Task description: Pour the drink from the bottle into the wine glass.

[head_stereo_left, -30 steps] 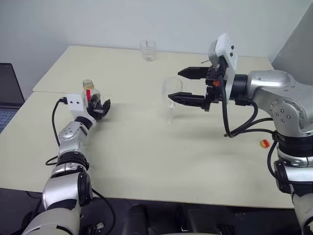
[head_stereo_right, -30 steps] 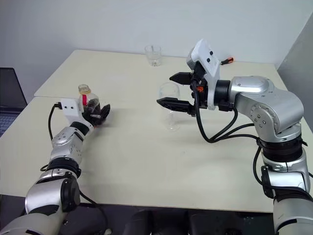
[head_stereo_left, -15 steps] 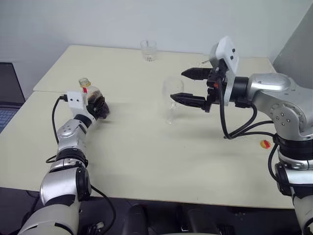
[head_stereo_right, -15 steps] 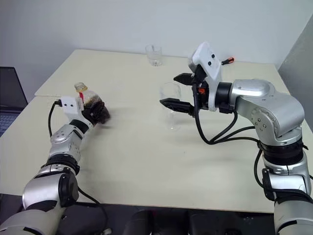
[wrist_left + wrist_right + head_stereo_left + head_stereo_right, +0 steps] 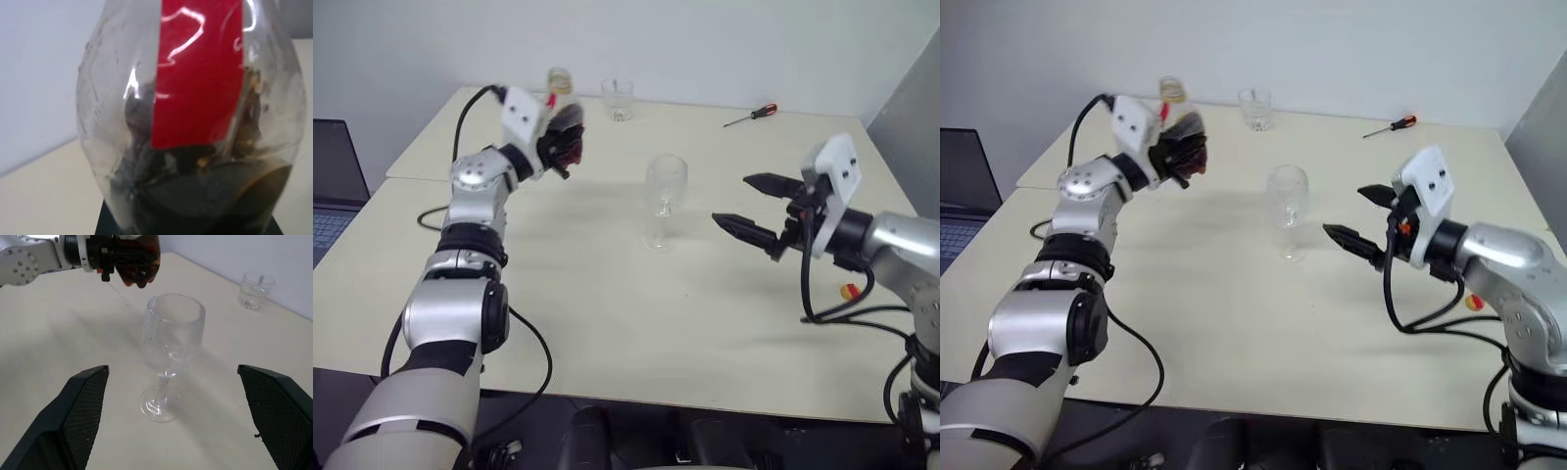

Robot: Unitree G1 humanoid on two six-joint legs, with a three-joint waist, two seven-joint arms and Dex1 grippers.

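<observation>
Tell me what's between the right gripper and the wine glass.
Only bare table: the left eye view shows nothing between the open right gripper and the wine glass.

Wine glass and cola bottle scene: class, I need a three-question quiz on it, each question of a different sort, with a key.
1. True or false: the clear stemmed wine glass already holds dark drink.
2. What does the left gripper hold? A) short clear tumbler B) small clear plastic bottle with a red label C) red-handled screwdriver
3. In a few words: how do the right gripper's fingers stand, and where is it relative to the glass?

Key:
1. False; its bowl looks empty.
2. B; the bottle of dark brown drink is lifted off the beige table. The tumbler and screwdriver lie at the far edge.
3. Open, beside the glass, not touching.
</observation>
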